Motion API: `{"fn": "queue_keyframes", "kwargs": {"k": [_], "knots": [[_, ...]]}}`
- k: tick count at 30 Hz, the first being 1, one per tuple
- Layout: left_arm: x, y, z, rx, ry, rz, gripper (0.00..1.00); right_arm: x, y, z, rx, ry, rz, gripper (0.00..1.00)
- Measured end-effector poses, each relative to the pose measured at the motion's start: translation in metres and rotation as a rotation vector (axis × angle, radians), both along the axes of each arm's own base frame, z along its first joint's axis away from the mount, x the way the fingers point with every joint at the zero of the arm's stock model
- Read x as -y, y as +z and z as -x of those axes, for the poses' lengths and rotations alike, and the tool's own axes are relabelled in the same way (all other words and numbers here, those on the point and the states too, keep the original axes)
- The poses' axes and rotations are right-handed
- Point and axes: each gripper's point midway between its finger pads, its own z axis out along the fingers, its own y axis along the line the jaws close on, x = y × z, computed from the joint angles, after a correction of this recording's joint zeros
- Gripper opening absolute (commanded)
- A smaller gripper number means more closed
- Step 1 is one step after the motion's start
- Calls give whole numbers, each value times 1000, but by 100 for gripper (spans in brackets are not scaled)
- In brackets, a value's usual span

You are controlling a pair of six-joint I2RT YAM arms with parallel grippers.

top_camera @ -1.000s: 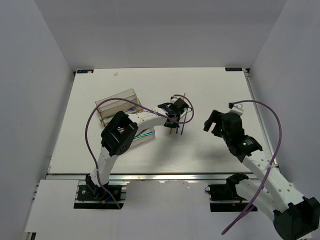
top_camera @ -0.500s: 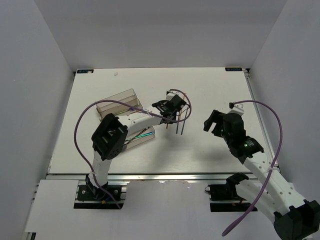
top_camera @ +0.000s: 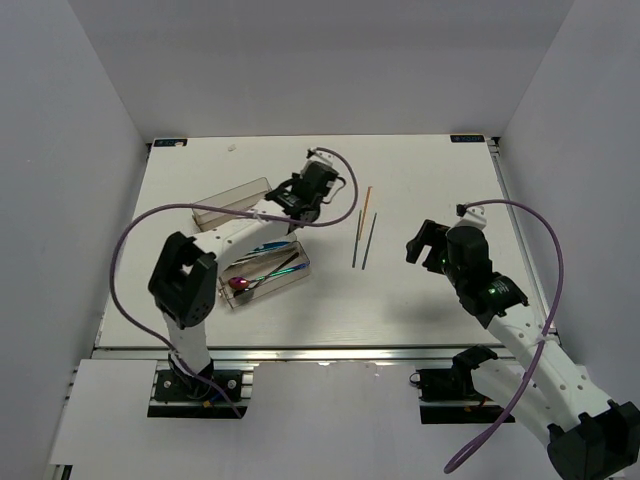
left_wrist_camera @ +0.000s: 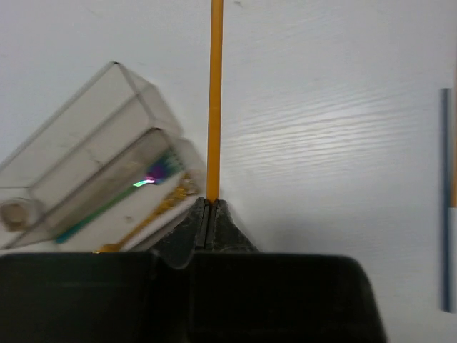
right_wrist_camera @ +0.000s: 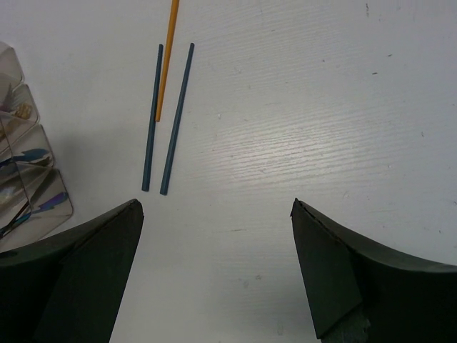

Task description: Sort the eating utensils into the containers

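Observation:
My left gripper (top_camera: 303, 200) hangs over the far right end of the clear compartment tray (top_camera: 232, 205). In the left wrist view it (left_wrist_camera: 212, 202) is shut on an orange chopstick (left_wrist_camera: 214, 100) that points straight away from the jaws, beside the tray (left_wrist_camera: 78, 171). On the table lie another orange chopstick (top_camera: 366, 203) and two blue chopsticks (top_camera: 357, 240), side by side. My right gripper (top_camera: 425, 245) is open and empty to their right; in its wrist view (right_wrist_camera: 216, 207) the blue pair (right_wrist_camera: 164, 118) and the orange one (right_wrist_camera: 168, 57) lie ahead and left.
The tray holds several utensils, among them blue-green pieces (top_camera: 272, 262), a purple-red spoon (top_camera: 240, 283) and a gold piece (left_wrist_camera: 161, 207). The table's back edge (top_camera: 320, 137) runs behind the tray. A purple cable (top_camera: 150, 225) loops over the left arm.
My left gripper has moved up and left from the chopstick cluster to the tray's far end, carrying the orange chopstick. Three chopsticks now lie uncovered on the table. The right arm has not moved.

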Motion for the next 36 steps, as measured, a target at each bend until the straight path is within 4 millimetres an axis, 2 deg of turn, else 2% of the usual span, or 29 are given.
{"fn": "queue_keyframes", "kwargs": {"k": [6,9,13,18,22,31,36], "knots": [[-98,33,-10,133,-29,-149,0,-8,5,-1,16,41,-21,89],[-138,47,-13,203,-60,-207,0,-13,8,0,28,69,-35,89],[-172,53,-24,260,-104,-270,0,-19,14,3,44,103,-57,89],[-208,39,-37,260,-164,-305,0,-24,18,7,66,139,-84,89],[-221,21,-48,230,-223,-299,0,-26,15,9,62,154,-91,89],[-206,-31,-68,137,-383,-305,0,-31,16,10,69,177,-105,89],[-211,-41,-70,118,-408,-324,0,-31,12,10,64,178,-103,89]]}}
